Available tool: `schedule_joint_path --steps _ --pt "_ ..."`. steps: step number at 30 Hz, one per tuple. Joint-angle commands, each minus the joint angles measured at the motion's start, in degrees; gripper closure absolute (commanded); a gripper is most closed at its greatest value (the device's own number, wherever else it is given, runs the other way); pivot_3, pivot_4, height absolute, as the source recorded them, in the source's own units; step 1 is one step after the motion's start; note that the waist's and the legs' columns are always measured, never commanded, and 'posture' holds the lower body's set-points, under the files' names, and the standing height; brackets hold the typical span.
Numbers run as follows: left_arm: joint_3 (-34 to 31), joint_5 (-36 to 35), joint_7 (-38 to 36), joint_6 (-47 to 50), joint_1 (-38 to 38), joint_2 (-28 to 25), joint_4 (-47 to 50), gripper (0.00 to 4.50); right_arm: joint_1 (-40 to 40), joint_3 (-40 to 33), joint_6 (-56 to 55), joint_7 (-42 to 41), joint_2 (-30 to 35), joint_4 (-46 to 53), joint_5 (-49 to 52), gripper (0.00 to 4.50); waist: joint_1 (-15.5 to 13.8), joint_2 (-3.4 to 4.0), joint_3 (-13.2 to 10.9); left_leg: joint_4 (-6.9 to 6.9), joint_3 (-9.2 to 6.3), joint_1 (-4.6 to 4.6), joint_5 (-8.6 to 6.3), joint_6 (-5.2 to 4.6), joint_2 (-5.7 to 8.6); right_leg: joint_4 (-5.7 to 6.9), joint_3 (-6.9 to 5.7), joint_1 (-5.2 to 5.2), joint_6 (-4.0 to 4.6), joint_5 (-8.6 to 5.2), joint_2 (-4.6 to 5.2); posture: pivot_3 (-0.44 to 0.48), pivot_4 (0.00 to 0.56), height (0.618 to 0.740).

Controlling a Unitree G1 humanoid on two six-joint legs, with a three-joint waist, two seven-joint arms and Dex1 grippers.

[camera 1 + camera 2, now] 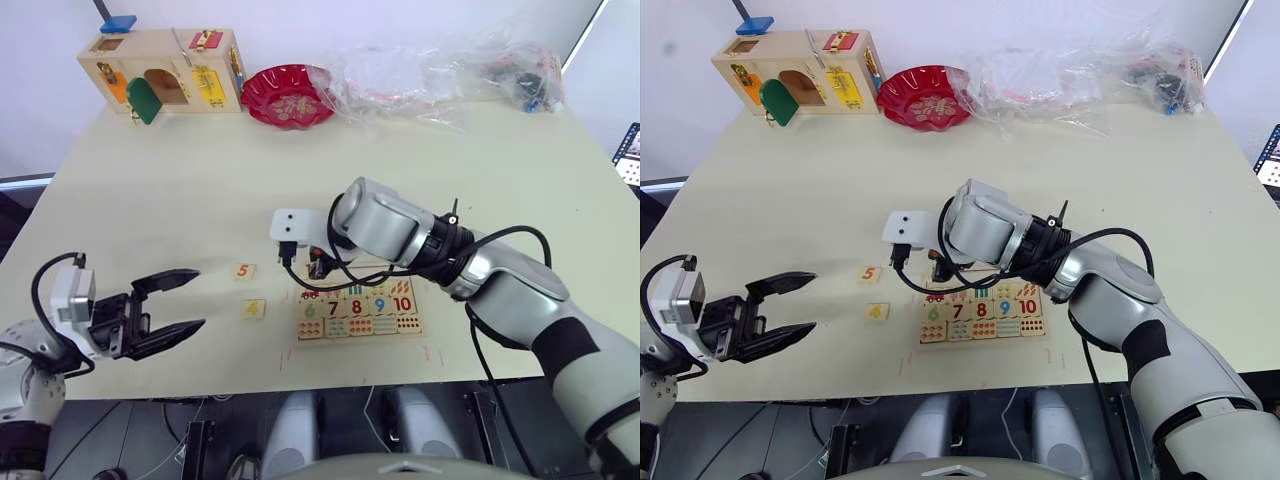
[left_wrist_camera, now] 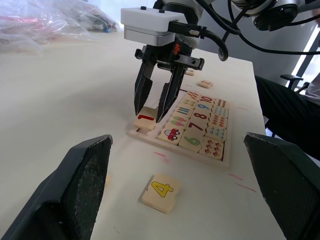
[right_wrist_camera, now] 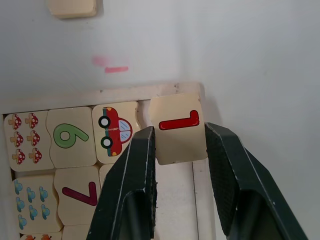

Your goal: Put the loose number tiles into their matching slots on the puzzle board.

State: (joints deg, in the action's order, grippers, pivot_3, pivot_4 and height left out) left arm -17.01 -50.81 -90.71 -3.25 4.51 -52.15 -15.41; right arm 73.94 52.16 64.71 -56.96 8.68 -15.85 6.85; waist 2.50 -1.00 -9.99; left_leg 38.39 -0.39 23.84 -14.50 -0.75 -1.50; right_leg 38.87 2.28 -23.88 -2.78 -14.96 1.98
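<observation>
Right gripper (image 3: 177,145) clasps the red "1" tile (image 3: 178,129) (tilted) at the puzzle board (image 3: 125,94) corner; left gripper (image 1: 168,307) gapes.

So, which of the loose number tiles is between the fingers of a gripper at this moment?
The red 1 tile, between the right gripper's fingers at the puzzle board's corner. The 4 tile and 5 tile lie free on the table.

Puzzle board (image 1: 400,328) far rows behind right arm (image 1: 440,250).
</observation>
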Motion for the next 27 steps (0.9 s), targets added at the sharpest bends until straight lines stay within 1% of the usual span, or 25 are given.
schedule_joint_path --steps 1,9,19,27 --pt "-1.9 -0.3 -1.8 -1.0 0.7 -0.6 -0.6 0.00 0.1 -0.1 -0.4 -0.9 -0.3 1.4 -0.8 3.63 0.0 0.00 0.0 0.00 0.00 0.00 0.00 0.00 0.00 0.00 0.00 0.00 0.00 0.00 0.00 0.000 0.150 0.740" --pt "-2.2 0.2 -1.8 -1.2 0.8 -0.6 -1.5 0.00 -0.9 0.4 0.1 -1.2 -0.3 2.9 -1.0 3.63 0.0 0.01 0.0 -0.01 0.00 0.00 0.00 0.00 -0.02 -0.01 0.00 -0.01 0.00 0.00 0.01 0.000 0.150 0.740" --pt "-2.5 0.8 -1.8 -1.6 1.0 -1.5 -3.0 0.00 -1.4 0.4 0.2 -0.4 -1.2 2.5 -2.1 3.63 0.0 0.00 0.0 -0.01 -0.01 0.00 0.00 0.00 -0.02 0.00 0.00 -0.01 0.01 -0.01 0.01 0.000 0.150 0.740" --pt "-2.8 0.9 -1.8 -1.9 1.3 -1.2 -2.9 0.00 -1.3 0.1 -0.5 -0.7 -1.8 1.7 -2.4 3.63 0.0 0.00 0.0 -0.03 -0.01 0.00 0.00 0.00 -0.03 -0.02 0.00 -0.02 0.01 -0.01 0.02 0.000 0.150 0.740"
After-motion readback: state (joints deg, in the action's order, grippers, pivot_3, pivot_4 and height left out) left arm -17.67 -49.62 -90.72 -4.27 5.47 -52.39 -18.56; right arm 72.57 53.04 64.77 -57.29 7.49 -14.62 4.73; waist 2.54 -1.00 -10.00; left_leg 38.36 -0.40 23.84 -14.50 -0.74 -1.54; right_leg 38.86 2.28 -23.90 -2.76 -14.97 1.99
